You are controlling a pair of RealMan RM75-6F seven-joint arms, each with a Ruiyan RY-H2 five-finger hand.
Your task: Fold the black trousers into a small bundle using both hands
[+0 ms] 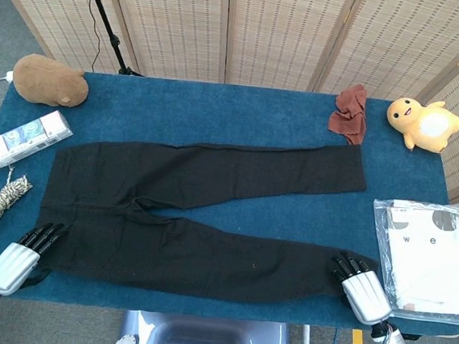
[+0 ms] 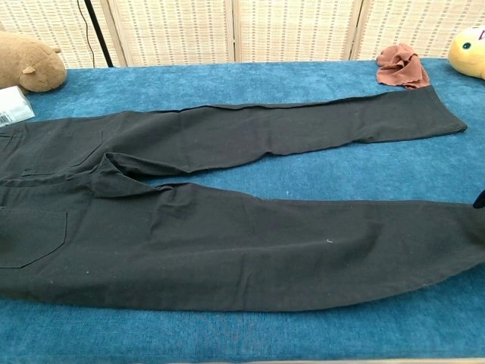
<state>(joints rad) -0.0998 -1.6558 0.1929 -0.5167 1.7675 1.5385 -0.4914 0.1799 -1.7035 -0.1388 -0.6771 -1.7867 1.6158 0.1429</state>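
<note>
The black trousers [image 1: 201, 210] lie flat and spread on the blue table [image 1: 218, 118], their long axis running from 9 o'clock to 3 o'clock: the waist sits at 9 o'clock, and the two legs splay apart toward 3 o'clock, the far leg ending close to a red cloth [image 1: 350, 113] at about 1 o'clock, the near leg ending at about 4 o'clock. Both hands are at the near edge, one at each end of that near side. The left hand [image 1: 20, 256] is at about 8 o'clock, its dark fingers [image 1: 40, 237] stretched forward and a little apart, the tips at the near corner of the waist; whether they press the cloth or only meet its edge I cannot tell, and nothing is pinched. The right hand [image 1: 358, 286] is at about 4 o'clock, fingers curled and holding the cloth, the tips over the hem of the near leg. Each hand is thus nearest its own end, and the cloth lies toward 12 o'clock from both sets of fingers, so a fold would most likely carry the near edge away toward the far leg
</note>
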